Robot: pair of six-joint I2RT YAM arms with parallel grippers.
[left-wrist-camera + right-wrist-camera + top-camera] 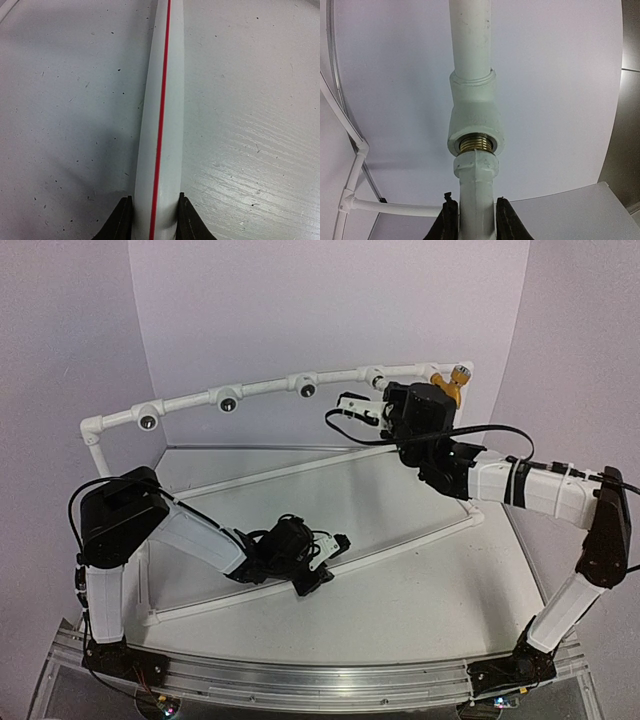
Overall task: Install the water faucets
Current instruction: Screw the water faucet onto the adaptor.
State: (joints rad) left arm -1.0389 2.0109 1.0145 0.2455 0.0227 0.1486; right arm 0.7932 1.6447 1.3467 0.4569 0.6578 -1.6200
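Observation:
The white water faucet stands between my right gripper's fingers, which are shut on its body. Its brass thread sits partly inside a white socket fitting of the pipe frame, with a few turns still showing. From above, the right gripper is up at the back rail, near its right end. The yellow-orange faucet sits at that rail's far right corner. My left gripper is shut on the frame's front pipe, white with a red stripe, low on the table.
The back rail carries several round dark sockets, among them one at its left and one further along. A diagonal white pipe crosses the grey table. Purple walls close in behind and at both sides.

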